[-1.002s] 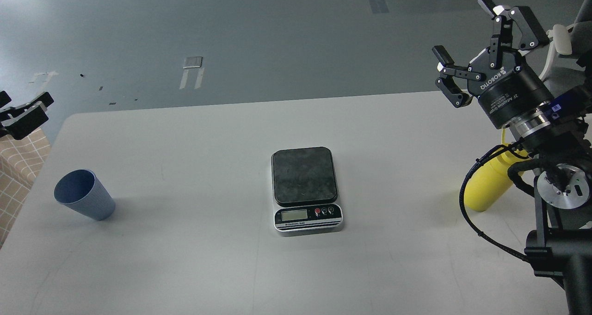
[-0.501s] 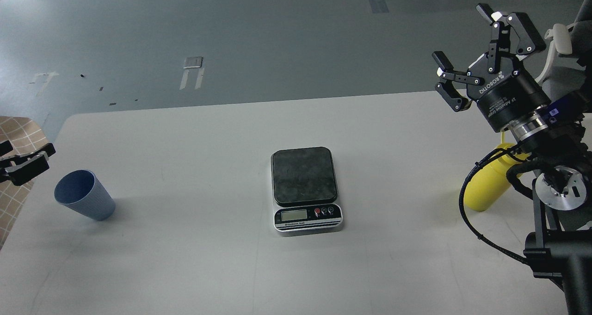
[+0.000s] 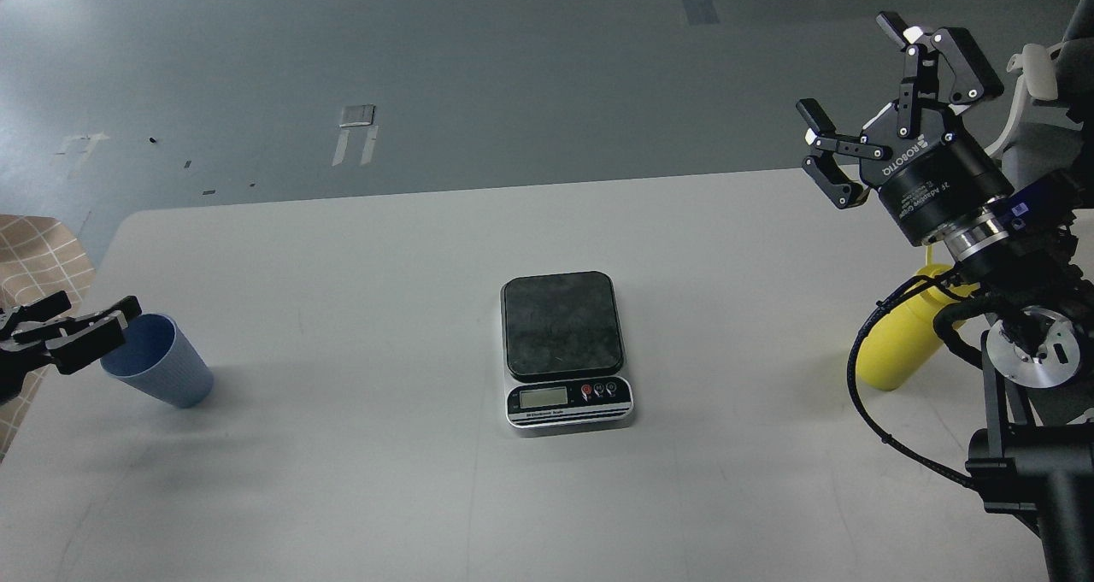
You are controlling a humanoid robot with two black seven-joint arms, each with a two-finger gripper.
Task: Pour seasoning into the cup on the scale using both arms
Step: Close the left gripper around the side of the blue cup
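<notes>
Movement on our left side is the main change: over the last second our left hand [image 3: 81, 330] has dropped from up beside the bench's edge and come in to the rim of the ribbed blue tapered plastic cup [image 3: 158, 360], where its dark fingertips now overlap the cup's left lip. Whether they touch it we cannot tell (the hand is small, dark and half cut off at the frame edge), nor can we tell how far its fingers are parted; it has lifted nothing yet.

That blue cup stands upright on the pale grey bench [image 3: 385, 496], well apart from the small flat kitchen scale [image 3: 564, 351] with its dark rounded-square plate, which sits bare at the centre.

Our right hand [image 3: 859, 95] has barely shifted; it hangs high with its fingers spread wide and grips nothing. The yellow plastic squeeze bottle [image 3: 897, 343] stands on the bench below and behind that arm, partly hidden by the wrist.

We judge that the task is at its opening step: the cup is about to be gripped and must go onto the plate before any pouring.
</notes>
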